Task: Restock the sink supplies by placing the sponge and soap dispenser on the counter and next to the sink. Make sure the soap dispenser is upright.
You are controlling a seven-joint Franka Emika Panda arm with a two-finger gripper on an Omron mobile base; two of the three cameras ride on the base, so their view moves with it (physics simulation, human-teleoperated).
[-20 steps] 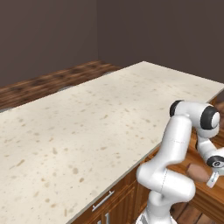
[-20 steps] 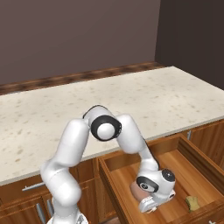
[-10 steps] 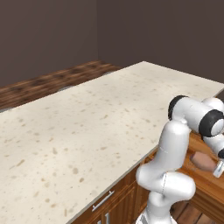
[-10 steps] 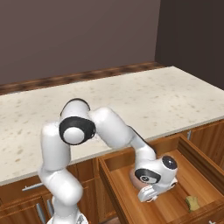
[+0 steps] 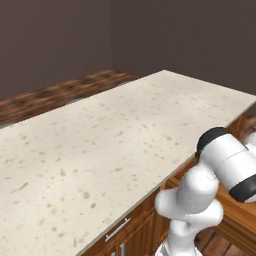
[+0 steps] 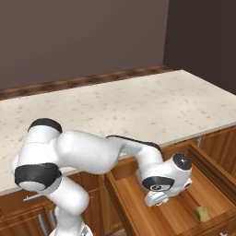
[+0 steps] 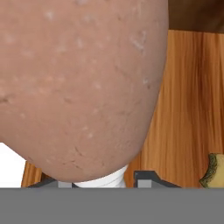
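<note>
The soap dispenser (image 7: 83, 87), a reddish-brown rounded bottle with a pale pump top, looms very close in the hand view. My gripper (image 7: 101, 182) is shut on it, a dark fingertip (image 7: 148, 176) showing beside the pump. In the right base view my hand and gripper (image 6: 156, 199) hang over an open wooden drawer (image 6: 216, 171), and the bottle is hidden behind the hand. The yellow-green sponge (image 6: 202, 213) (image 7: 214, 171) lies on the drawer floor to the right of the hand. The beige speckled counter (image 5: 100, 135) (image 6: 138, 101) stretches above the drawer. The sink is out of view.
The drawer's side walls and front rim box in the hand. Brown cabinet fronts with a metal handle (image 5: 118, 229) run below the counter edge. A dark wall rises behind the counter. My own white arm arches low in front of the cabinets.
The arm's elbow has swung left and down while the hand has risen slightly over the drawer with the bottle. The sponge has stayed where it was.
</note>
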